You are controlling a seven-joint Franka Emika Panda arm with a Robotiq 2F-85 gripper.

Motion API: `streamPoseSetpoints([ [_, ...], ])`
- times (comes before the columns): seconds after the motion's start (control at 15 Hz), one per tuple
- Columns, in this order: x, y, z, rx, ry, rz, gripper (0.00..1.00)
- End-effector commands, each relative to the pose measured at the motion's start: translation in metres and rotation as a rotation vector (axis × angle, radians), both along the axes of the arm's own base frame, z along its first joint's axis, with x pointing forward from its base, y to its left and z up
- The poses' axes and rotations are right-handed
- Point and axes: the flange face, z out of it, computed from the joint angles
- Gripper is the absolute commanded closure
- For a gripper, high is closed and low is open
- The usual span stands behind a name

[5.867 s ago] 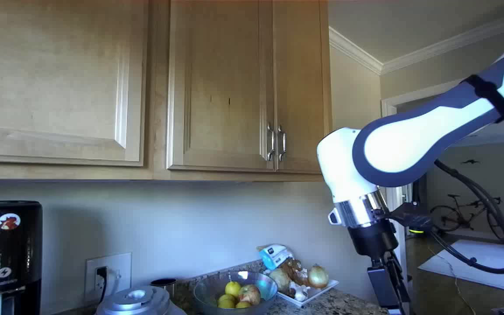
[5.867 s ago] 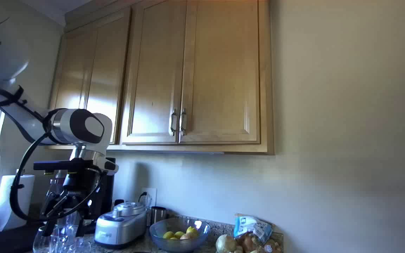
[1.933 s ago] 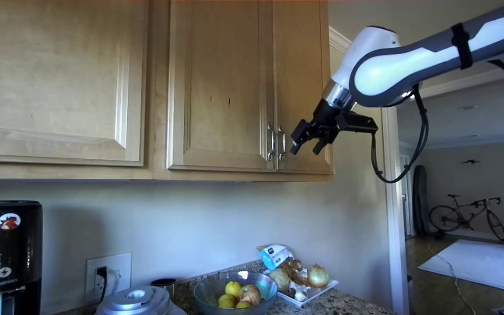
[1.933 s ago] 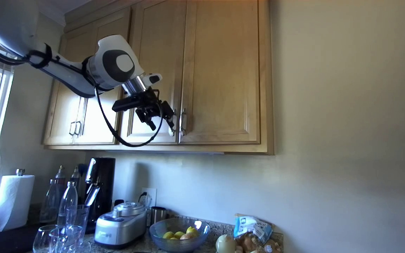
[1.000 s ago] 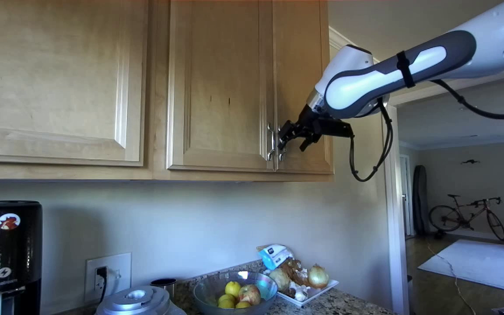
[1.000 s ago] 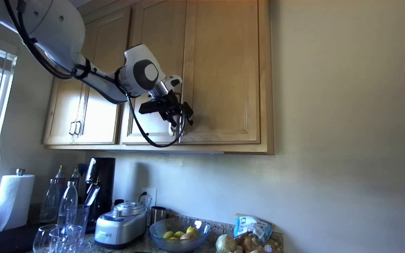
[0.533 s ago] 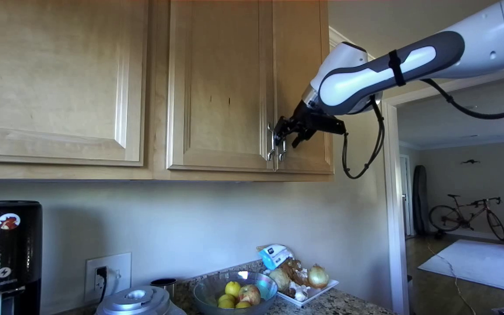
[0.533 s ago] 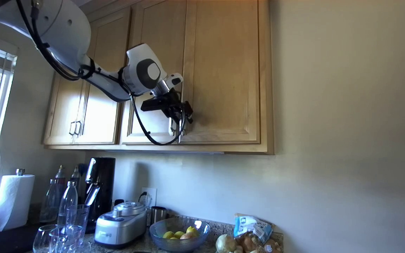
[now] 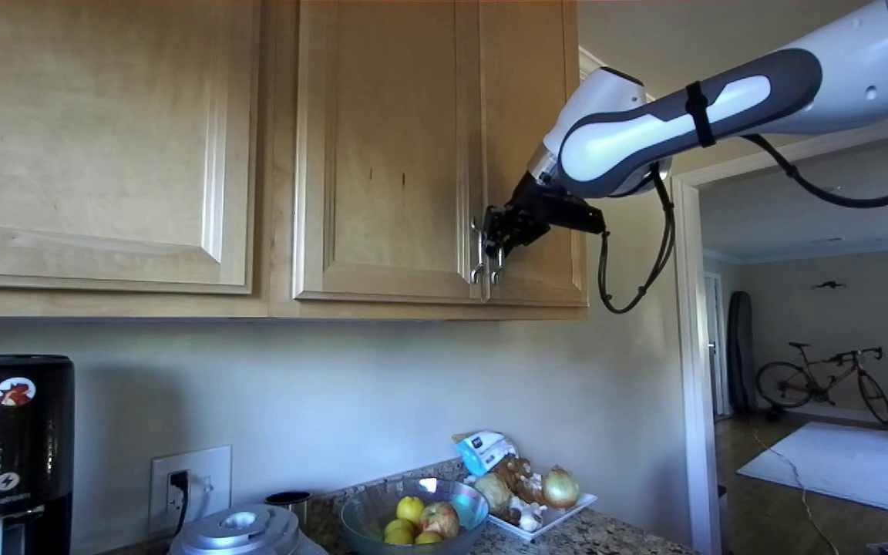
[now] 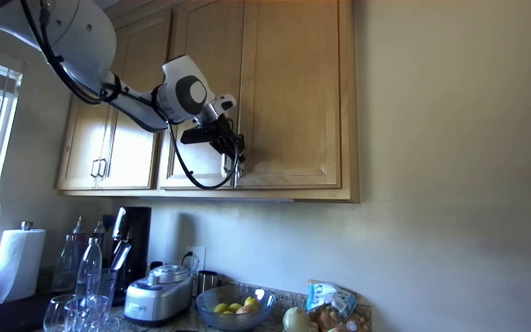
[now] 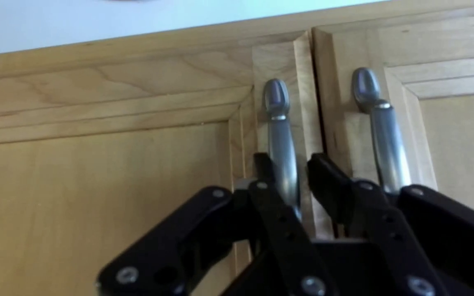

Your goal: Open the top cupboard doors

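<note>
Two light-oak cupboard doors, a left door (image 9: 390, 154) and a right door (image 9: 523, 116), stand closed in both exterior views. My black gripper (image 9: 496, 250) is at the right door's slim silver handle. In the wrist view, where the wall below appears at the top, that handle (image 11: 283, 152) lies between the fingers of my gripper (image 11: 289, 159). The left finger is against or very near it; a narrow gap separates it from the right finger. The neighbouring door's handle (image 11: 389, 144) is outside the jaws, partly hidden behind the right finger's links.
Beside the pair is a wider door (image 9: 89, 139) of the same wood. Below on the counter stand a glass bowl (image 10: 235, 318) of fruit, a silver appliance (image 10: 157, 295), a black machine (image 10: 132, 249) and several glasses. A bag (image 10: 332, 297) and onions lie near the wall.
From low near the counter, my gripper has risen to the doors. Over the last second it has shifted onto the right door's handle, and its fingers have drawn closer together. The doors have not moved.
</note>
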Motion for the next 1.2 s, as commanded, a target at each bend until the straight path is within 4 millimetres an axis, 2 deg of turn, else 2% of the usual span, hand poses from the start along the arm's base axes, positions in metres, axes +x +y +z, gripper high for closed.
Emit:
streamPoseSetpoints([
  [0.0,-0.01,0.0,0.004,-0.001,0.001,-0.007,0.9],
  [0.13,-0.012,-0.004,0.002,-0.022,-0.001,-0.014,0.96],
  [0.2,-0.014,-0.004,0.001,-0.042,0.002,-0.003,0.92],
  [0.27,-0.016,-0.005,0.0,-0.05,0.0,0.001,0.92],
  [0.67,-0.056,-0.016,0.005,-0.123,-0.03,0.088,0.92],
  [1.13,-0.096,-0.049,0.002,-0.138,0.03,0.035,0.92],
])
